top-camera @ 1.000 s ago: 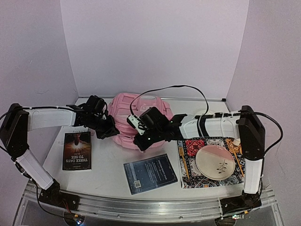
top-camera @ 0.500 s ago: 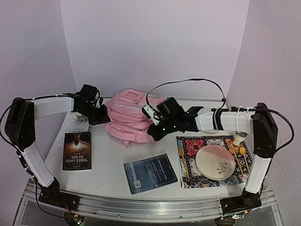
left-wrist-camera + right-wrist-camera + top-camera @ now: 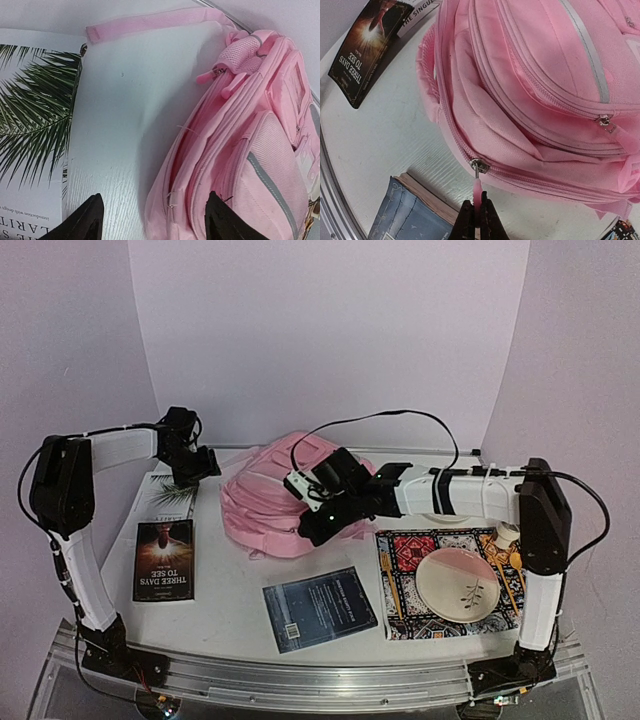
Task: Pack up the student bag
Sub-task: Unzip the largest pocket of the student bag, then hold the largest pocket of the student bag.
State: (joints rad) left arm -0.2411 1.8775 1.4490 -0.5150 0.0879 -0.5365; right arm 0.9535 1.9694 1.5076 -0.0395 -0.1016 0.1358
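While the right hand [image 3: 477, 210] keeps its two fingers pressed together on the pink zipper pull [image 3: 478, 189] of the student bag [image 3: 265, 505], the bag lies on its side near the far edge of the counter [image 3: 230, 590], about midway between the left and right edges. The pull hangs from a slider on the bag's lowest zip line, at the side facing the near edge. The left hand [image 3: 152, 215] hovers near the far left corner with its fingers spread and nothing between them, above bare counter between the bag and a book with a palm-leaf cover [image 3: 30, 125]. One pink strap [image 3: 150, 22] trails flat on the counter behind that book. Toward the left edge lies a dark book [image 3: 165, 558] titled "Three Days to See". A blue book [image 3: 320, 608] sits close to the near edge, in front of the bag. By the right edge, a patterned placemat [image 3: 405, 550] carries a pink and white plate [image 3: 458, 583].
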